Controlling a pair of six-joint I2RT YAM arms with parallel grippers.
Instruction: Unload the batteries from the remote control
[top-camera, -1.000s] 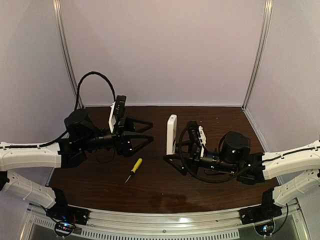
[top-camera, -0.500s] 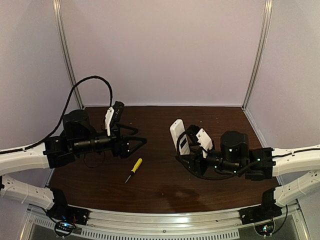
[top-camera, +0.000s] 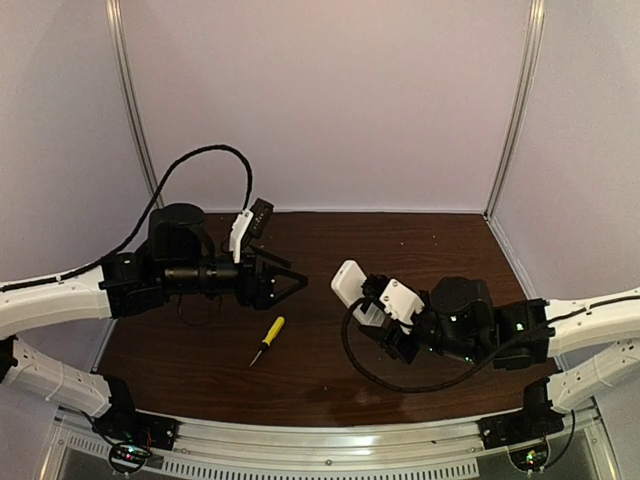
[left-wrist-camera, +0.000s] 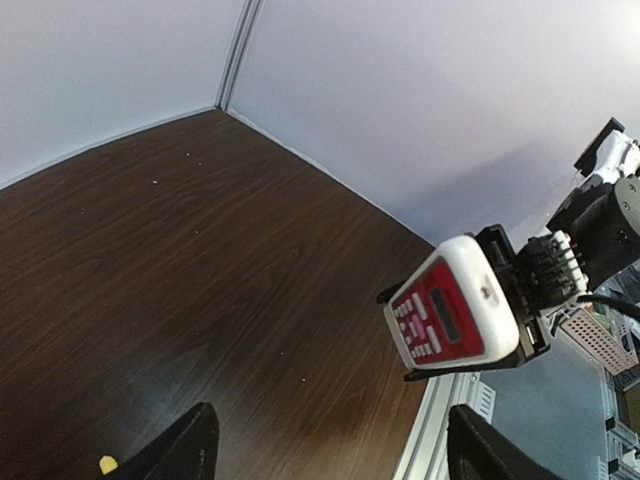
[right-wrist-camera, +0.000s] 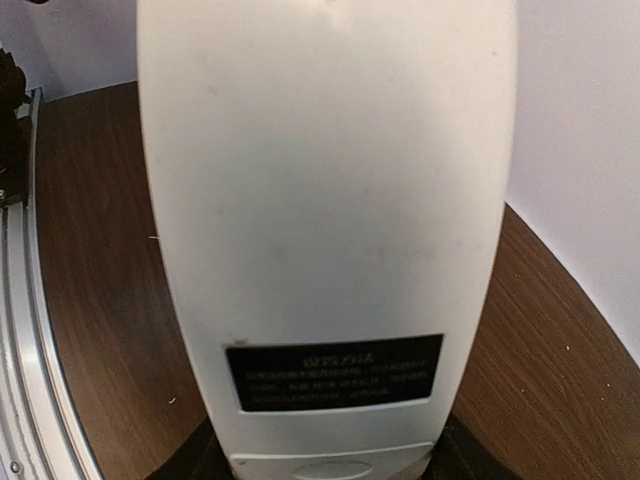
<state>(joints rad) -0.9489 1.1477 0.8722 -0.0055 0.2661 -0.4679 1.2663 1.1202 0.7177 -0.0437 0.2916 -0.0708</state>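
Observation:
The remote control (top-camera: 350, 284) is held off the table in my right gripper (top-camera: 368, 312), which is shut on its lower end. It tilts up and to the left. In the right wrist view its plain white back (right-wrist-camera: 325, 200) with a dark label fills the frame, and dark fingers (right-wrist-camera: 185, 462) show at its base. In the left wrist view its red button face (left-wrist-camera: 440, 320) points at my left gripper (left-wrist-camera: 330, 462). My left gripper (top-camera: 292, 283) is open and empty, a short way left of the remote. No batteries are in view.
A yellow-handled screwdriver (top-camera: 268, 337) lies on the brown table (top-camera: 450, 240) in front of the left gripper; its yellow tip shows in the left wrist view (left-wrist-camera: 107, 464). Pale walls enclose the table on three sides. A metal rail (top-camera: 330, 450) runs along the near edge.
My right gripper has tipped the remote from upright to leaning left and lowered it toward the near side. My left arm has swung right, its open gripper now closer to the remote.

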